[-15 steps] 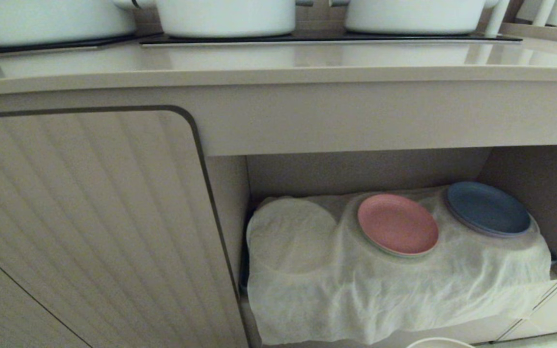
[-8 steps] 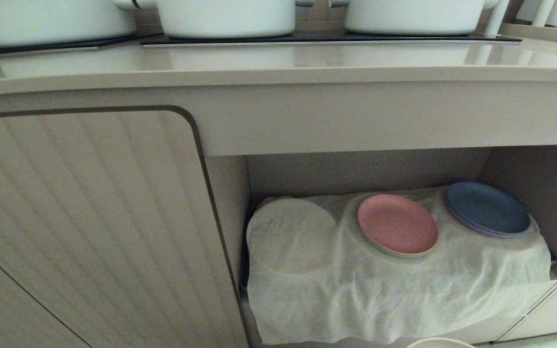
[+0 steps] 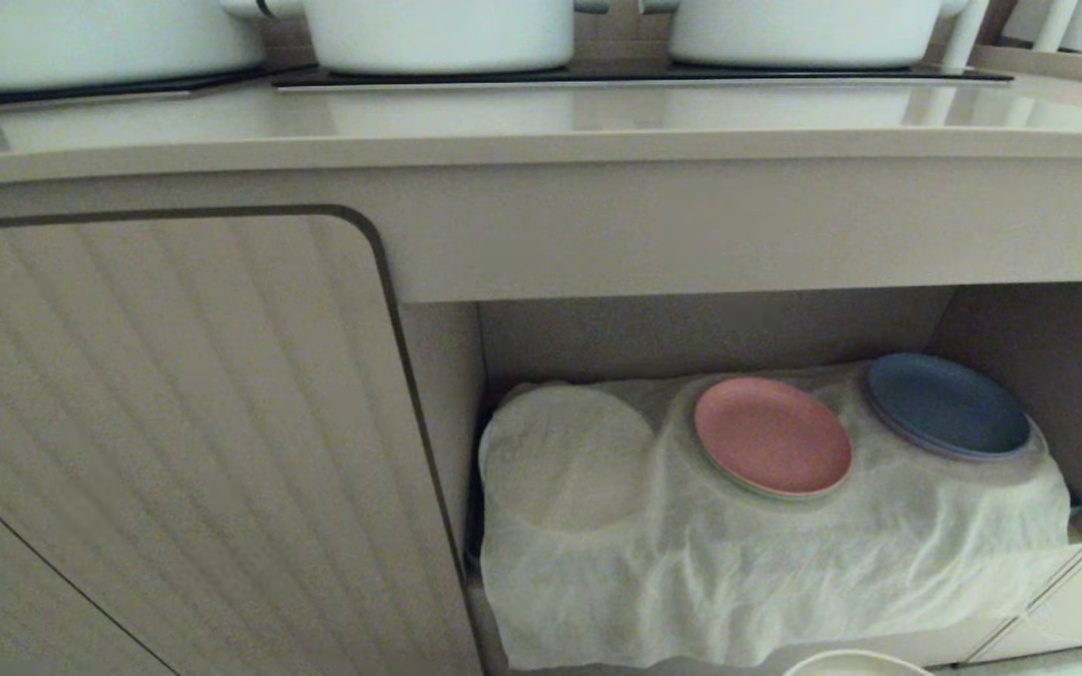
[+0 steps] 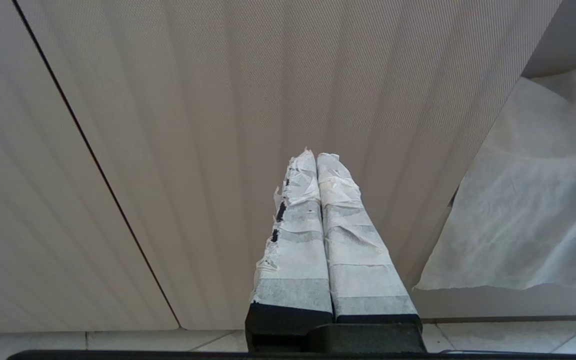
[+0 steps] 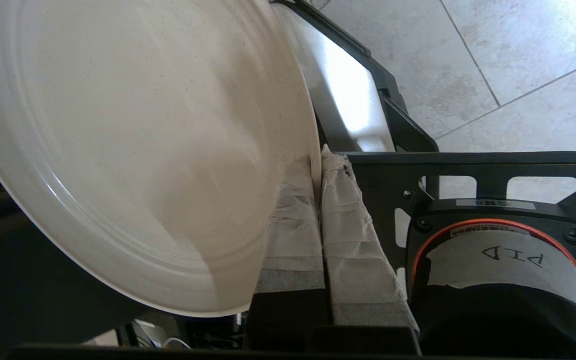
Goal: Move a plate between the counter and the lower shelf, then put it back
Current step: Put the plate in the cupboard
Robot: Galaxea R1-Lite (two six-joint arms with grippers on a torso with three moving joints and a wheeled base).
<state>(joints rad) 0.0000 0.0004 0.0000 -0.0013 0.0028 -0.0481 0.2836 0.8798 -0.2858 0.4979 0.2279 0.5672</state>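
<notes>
Right gripper [image 5: 316,165] clamped on rim of cream plate [image 5: 133,145], held low at 6 o'clock below lower shelf [image 3: 785,554]. Carry step. Next: lift toward vacant cloth spot at 9 o'clock of pink plate [image 3: 772,436].

Head view: the plate [image 3: 856,663] shows only as a pale sliver, cut off by the bottom edge. Three white pots [image 3: 438,33] on the counter [image 3: 541,122] are cropped at the top edge. A round form [image 3: 567,458] at left on the lower shelf [image 3: 710,329] lies hidden under the white cloth [image 3: 766,573]. Right wrist view: the plate's rim runs off the upper left.
</notes>
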